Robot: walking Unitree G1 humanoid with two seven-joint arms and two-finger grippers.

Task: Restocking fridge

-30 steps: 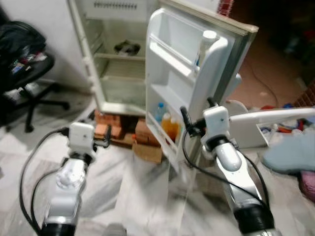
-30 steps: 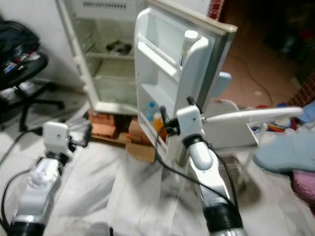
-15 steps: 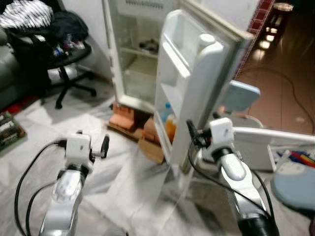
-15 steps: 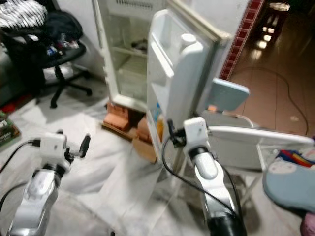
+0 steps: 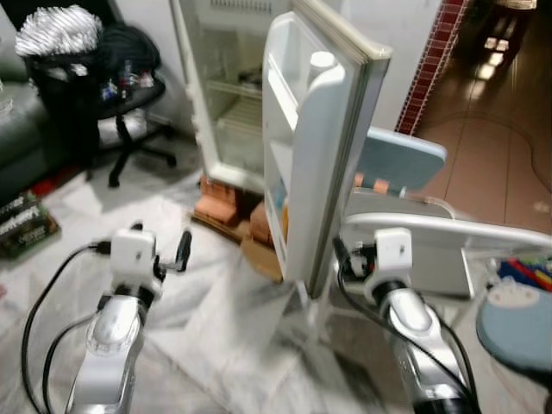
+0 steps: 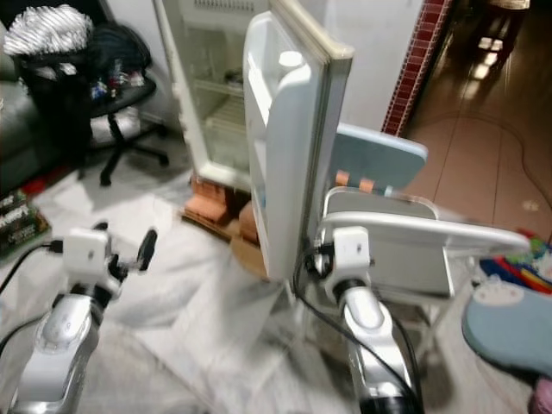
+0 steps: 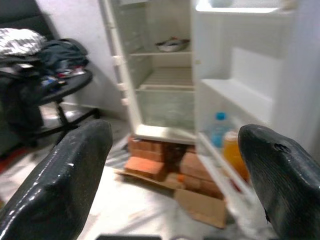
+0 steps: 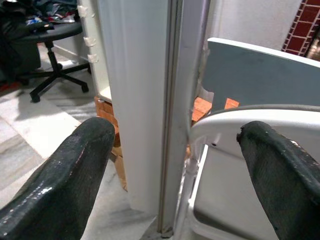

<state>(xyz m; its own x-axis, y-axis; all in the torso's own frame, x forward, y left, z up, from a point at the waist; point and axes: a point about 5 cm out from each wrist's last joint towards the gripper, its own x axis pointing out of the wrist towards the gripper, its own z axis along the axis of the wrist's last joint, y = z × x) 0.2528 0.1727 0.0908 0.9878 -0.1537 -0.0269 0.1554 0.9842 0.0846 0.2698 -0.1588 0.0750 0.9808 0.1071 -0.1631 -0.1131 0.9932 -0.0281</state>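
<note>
Your right gripper, fingers spread, is facing the fridge door edge beside a white chair; your left gripper, also spread, is facing the open fridge.

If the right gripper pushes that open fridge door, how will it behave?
The fridge door would probably swing stiffly on its hinge rather than flex. The bottles in its lower shelf add weight and might rattle. The white chair close behind may block it.

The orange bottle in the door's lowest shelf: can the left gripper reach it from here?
Probably yes. The left gripper is open, and the orange bottle on the fridge door lies beyond its fingers with nothing between; it must advance first.
</note>
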